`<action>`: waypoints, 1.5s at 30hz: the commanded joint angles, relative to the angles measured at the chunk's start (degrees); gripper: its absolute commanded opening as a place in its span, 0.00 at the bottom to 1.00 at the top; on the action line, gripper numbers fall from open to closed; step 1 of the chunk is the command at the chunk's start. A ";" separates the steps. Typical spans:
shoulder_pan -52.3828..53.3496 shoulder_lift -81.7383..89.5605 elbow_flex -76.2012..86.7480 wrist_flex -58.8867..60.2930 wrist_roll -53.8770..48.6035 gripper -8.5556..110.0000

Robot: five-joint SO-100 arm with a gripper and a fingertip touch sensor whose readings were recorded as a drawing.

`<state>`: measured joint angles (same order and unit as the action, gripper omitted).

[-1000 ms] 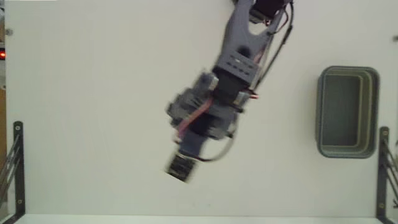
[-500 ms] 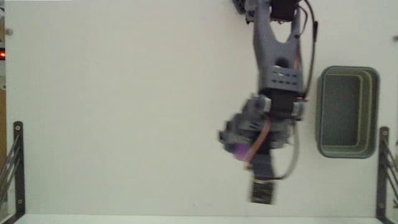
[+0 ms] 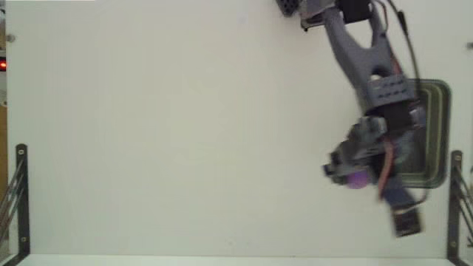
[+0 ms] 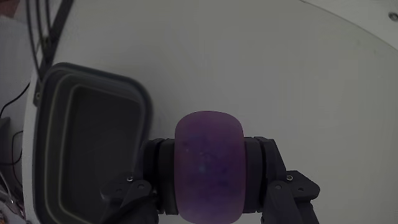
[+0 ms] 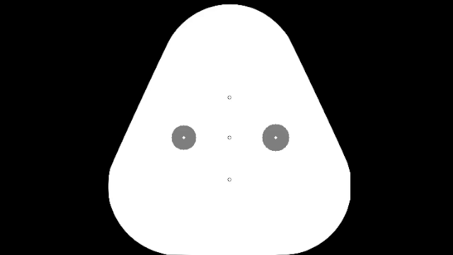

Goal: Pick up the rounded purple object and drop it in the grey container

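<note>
Fixed view, looking straight down: a plain white table (image 3: pixel 148 133) filled the picture, with black metal brackets (image 3: pixel 21 199) standing at its lower left and lower right edges and a small red light (image 3: pixel 3 66) at the far left border. The grey container (image 3: pixel 437 133) lay near the right edge of the table, its long side running up and down the picture and much of it covered by the arm (image 3: pixel 362 52). The arm reached from its base at the top edge, above and left of the container, slanting down and to the right so that its wrist lay over the container's left rim. The gripper (image 3: pixel 353 176) hung just left of the container's lower left corner, pinching the rounded purple object (image 3: pixel 358 179) between its fingers. Wrist view: the rounded purple object (image 4: pixel 208 167) sat squeezed between two dark pads (image 4: pixel 258 165), one on each side, held above the white table to the right of the container (image 4: pixel 87 155), whose dark hollow showed at the left.
</note>
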<state>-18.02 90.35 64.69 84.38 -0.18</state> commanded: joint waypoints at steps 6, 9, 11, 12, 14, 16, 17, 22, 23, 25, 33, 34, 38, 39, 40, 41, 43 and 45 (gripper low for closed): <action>-9.88 2.72 0.67 -2.17 0.18 0.52; -12.58 2.73 0.82 -2.31 0.18 0.52; -14.06 2.73 0.91 -2.39 0.18 0.52; -14.88 2.74 0.95 -2.43 0.18 0.52; -16.08 2.74 1.02 -2.50 0.18 0.52; -17.32 2.74 1.09 -2.56 0.18 0.52; -17.66 2.74 1.11 -2.58 0.18 0.52; -19.23 2.75 1.20 -2.67 0.18 0.52; -19.32 2.75 1.21 -2.67 0.18 0.52; -19.38 2.75 1.21 -2.68 0.18 0.52; -19.38 2.75 1.21 -2.68 0.18 0.52; -19.38 2.75 1.21 -2.68 0.18 0.52; -19.38 2.75 1.21 -2.68 0.18 0.52; -19.38 2.75 1.21 -2.68 0.18 0.52; -19.38 2.75 1.21 -2.68 0.18 0.52; -19.38 2.75 1.21 -2.68 0.18 1.00; -19.38 2.75 1.21 -2.68 0.18 1.00; -19.38 2.75 1.21 -2.68 0.18 1.00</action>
<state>-36.47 90.35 65.74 82.97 -0.18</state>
